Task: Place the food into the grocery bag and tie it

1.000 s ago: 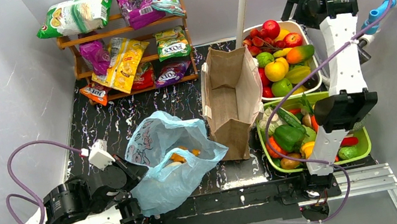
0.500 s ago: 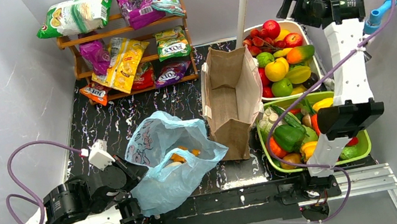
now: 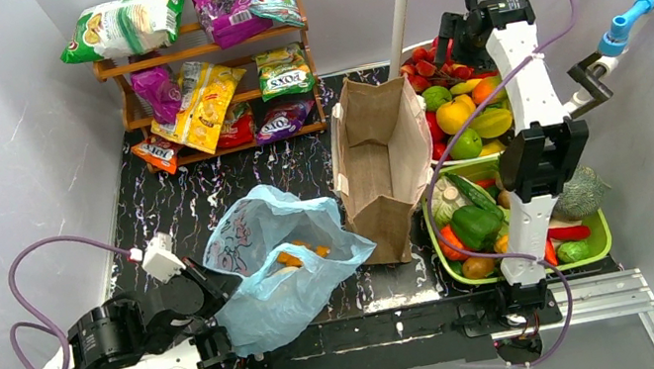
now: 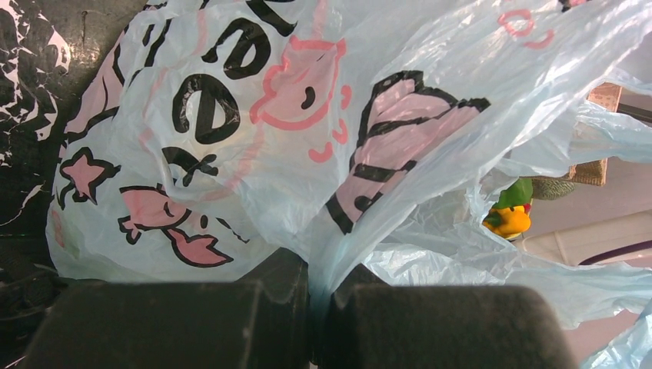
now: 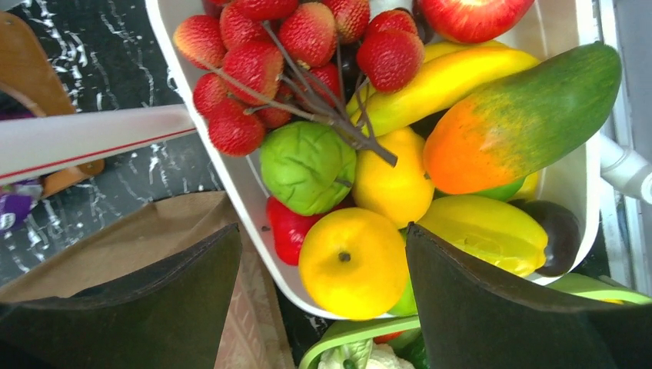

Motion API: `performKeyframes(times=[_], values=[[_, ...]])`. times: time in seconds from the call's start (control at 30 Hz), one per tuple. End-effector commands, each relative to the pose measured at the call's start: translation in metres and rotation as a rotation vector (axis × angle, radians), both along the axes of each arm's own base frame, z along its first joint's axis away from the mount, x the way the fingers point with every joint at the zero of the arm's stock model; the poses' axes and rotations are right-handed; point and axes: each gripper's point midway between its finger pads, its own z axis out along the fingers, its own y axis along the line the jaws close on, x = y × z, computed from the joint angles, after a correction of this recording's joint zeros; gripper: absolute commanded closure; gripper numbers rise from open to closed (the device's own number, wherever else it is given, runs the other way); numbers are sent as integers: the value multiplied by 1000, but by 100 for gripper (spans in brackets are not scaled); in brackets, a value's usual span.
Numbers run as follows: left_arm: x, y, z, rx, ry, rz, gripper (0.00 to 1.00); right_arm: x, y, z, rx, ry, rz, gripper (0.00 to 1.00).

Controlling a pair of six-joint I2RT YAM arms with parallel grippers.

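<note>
Since the earlier view the right arm has swung in from beyond the fruit bin's outer edge, and its wrist now hangs over the far end of the white bin (image 5: 565,31); the left arm has barely shifted. The right fingers (image 5: 154,300) are spread wide and empty, framing a smooth round yellow fruit (image 5: 354,261) that lies against a bumpy green one (image 5: 307,165), a cluster of rough red lychee-like pieces (image 5: 261,69) on stiff twigs and a long glossy green-to-orange mango (image 5: 523,115). The left fingers (image 4: 192,323) are pressed together on a fold of the grocery bag (image 3: 265,255), pinching its thin, crinkled, see-through blue film at the near-left rim. The bag lies slumped on the dark marbled counter (image 3: 204,195), just left of the stiff brown paper bag (image 3: 382,160), its mouth gaping toward the bins, with a few orange pieces of food (image 3: 293,257) already inside. The step in hand looks like picking another fruit while the mouth is held open. The next move probably calls for a straight descent with the fingers astride one fruit. The skins are hard and slick and the pieces crowd together, so a pinch off the widest part may slip or nudge a neighbour. Tying is not yet begun.
</note>
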Motion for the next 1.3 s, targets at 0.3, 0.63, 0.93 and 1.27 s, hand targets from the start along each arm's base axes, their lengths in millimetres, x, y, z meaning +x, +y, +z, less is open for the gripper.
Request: performKeyframes(times=[0.3, 0.63, 0.93, 1.27], values=[[1, 25, -9, 53, -9, 51, 100, 37, -13, -30, -86, -23, 39, 14], [3, 31, -8, 69, -27, 66, 100, 48, -10, -65, -30, 35, 62, 15], [5, 31, -14, 79, -29, 78, 100, 50, 17, -74, 109, 46, 138, 43], [8, 29, -11, 76, -38, 82, 100, 46, 20, -55, 125, 19, 136, 99]])
